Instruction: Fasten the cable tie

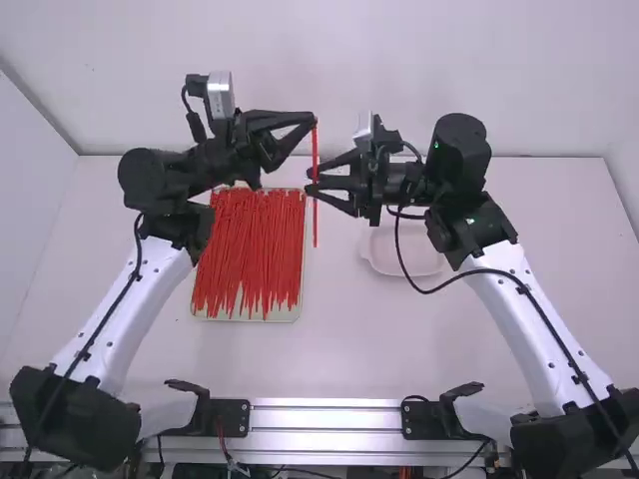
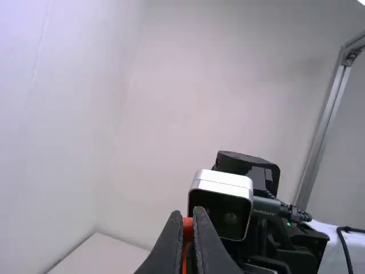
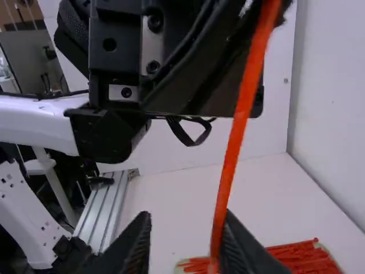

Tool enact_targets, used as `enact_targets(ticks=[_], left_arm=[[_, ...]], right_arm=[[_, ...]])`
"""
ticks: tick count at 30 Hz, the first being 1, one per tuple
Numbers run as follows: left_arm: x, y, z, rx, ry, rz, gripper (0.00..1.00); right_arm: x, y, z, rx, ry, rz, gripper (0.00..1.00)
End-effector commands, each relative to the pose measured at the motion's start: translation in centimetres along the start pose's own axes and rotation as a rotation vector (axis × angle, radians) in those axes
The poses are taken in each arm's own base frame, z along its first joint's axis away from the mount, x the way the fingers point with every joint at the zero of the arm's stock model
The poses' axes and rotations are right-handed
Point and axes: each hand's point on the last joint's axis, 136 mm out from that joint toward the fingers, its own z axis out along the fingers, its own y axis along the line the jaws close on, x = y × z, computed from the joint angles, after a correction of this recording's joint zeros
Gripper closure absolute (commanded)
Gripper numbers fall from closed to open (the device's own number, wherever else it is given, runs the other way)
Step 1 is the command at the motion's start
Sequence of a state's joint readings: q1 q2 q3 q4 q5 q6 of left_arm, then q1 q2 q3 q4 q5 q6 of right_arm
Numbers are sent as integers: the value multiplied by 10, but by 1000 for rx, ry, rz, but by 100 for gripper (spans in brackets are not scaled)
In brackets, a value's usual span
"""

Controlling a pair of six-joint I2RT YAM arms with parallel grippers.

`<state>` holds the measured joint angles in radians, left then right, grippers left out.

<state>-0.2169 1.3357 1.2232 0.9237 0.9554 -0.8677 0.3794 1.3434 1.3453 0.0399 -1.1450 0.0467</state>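
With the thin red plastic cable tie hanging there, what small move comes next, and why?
Probably shut the right gripper on the thin red plastic cable tie. The left gripper pinches its upper end so it hangs upright, and the right gripper's open fingers already straddle the strip lower down, so closing would secure it for bending.

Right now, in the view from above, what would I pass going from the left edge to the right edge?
left arm's base → pile of red cable ties → single red cable tie held upright above the table → white dish → right arm's base
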Motion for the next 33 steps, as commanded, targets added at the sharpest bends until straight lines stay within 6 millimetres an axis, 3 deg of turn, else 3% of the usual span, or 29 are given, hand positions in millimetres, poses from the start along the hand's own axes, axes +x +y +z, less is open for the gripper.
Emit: enact_targets(ticks=[1,8,11,12,14,17,24,33], left_arm=[[-2,6,1,-17,-27,-39,98],[-7,2,1,7,-45,5,96],[-9,0,2,13,-43,10,70],[-9,-3,3,23,-30,8,53],[-9,-9,4,49,1,34,40],[-12,-19,2,100,74,98,30],[-11,-28,1,199,277,216,25],[7,-17,12,314,397,166,33]], right_arm=[[-13,7,-2,-11,-15,-25,97],[-14,-1,-10,19,-17,4,100],[-14,-4,-13,30,-18,24,100],[-14,-6,-15,35,-19,29,100],[-14,-6,-17,34,-19,25,100],[-14,-5,-21,19,-18,18,100],[-15,-5,-28,4,-20,-7,100],[-14,-5,-28,5,-18,-2,100]])
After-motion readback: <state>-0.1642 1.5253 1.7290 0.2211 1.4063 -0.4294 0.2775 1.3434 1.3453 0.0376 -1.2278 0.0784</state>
